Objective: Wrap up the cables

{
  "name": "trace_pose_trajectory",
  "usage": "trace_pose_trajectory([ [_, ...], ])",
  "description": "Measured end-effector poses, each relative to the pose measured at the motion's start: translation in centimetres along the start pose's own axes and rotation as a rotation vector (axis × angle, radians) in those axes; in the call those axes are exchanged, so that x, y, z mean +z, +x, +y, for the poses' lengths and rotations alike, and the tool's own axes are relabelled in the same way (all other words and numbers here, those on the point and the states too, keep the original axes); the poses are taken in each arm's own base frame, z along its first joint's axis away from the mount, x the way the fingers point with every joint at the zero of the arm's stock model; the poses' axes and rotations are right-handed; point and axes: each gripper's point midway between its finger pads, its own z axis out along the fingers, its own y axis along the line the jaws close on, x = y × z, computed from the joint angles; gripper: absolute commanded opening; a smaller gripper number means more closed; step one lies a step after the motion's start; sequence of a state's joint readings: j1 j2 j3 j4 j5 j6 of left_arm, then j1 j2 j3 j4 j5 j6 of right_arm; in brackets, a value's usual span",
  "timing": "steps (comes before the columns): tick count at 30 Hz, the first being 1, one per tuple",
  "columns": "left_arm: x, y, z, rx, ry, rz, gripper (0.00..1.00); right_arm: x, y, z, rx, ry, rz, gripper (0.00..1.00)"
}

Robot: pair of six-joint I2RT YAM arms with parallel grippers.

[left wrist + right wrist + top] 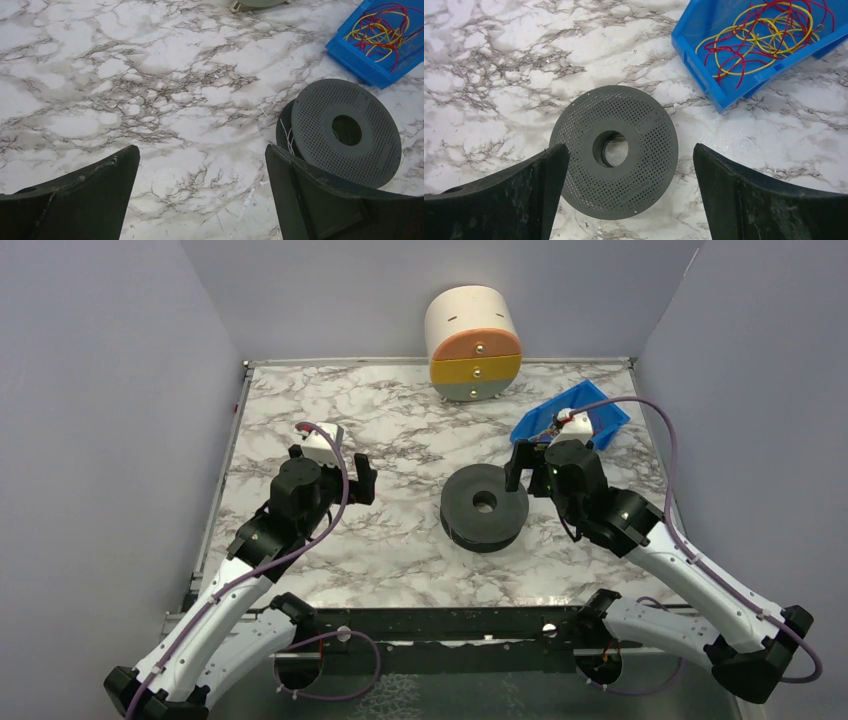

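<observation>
L gripper (pixel 202 162) & R gripper (pixel 628 152) both spread wide, empty (bin (pixel 704 75) w/ cables (pixel 764 37) cut off by frame edge).

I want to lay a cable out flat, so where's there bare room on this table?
Widest bare marble: the far left of the table, from its edge to the drawer unit. Also the near strip before the spool. Crowded on the right, where spool, open right gripper and blue bin of wires sit close.
</observation>
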State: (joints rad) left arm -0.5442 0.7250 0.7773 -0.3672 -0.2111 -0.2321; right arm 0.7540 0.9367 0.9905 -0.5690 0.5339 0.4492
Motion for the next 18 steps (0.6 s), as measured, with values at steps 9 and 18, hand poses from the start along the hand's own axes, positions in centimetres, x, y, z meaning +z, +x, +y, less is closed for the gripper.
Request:
trace_pose_trajectory([
  [9,0.1,0.1,0.0,-0.002,-0.002,0.002,0.99,1.0,2.4,-0.6,-0.061,0.027,0.057,1.00],
  [18,0.1,0.0,0.0,-0.007,-0.002,0.002,0.99,2.5,6.9,-1.3,-0.116,0.059,0.178,1.00],
])
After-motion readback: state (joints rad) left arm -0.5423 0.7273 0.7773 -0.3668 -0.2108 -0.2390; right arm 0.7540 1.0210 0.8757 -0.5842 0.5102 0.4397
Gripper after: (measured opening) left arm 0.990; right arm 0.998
